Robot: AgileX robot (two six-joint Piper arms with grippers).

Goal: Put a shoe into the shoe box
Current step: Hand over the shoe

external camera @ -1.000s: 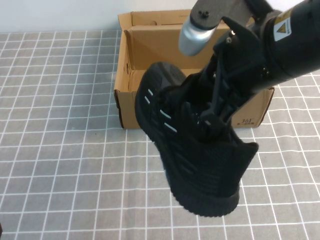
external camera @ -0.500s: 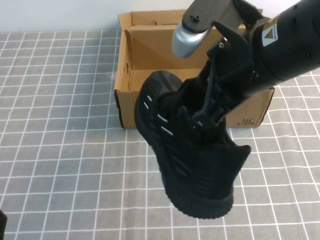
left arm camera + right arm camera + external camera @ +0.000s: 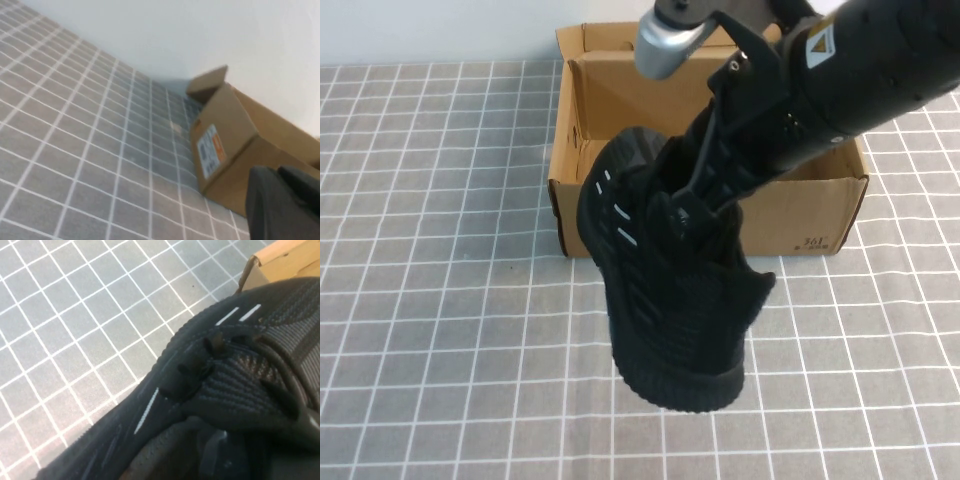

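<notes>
A grey tabletop (image 3: 440,330) marked with a white grid fills the scene. At its far edge stands the shoe box (image 3: 810,205), brown cardboard with its flaps upright and its top open. The right arm (image 3: 865,75), black and bulky, reaches in from the upper right and crosses above the box. The shoe (image 3: 670,290), an all-black knit sneaker with short white dashes on its side, hangs in the air from that arm, toe toward the box's near left corner, heel toward the camera, over the tabletop just in front of the box. The right pincer (image 3: 705,200) is clamped on the shoe at its laced opening. The left pincer (image 3: 282,202) is shut and holds nothing.
</notes>
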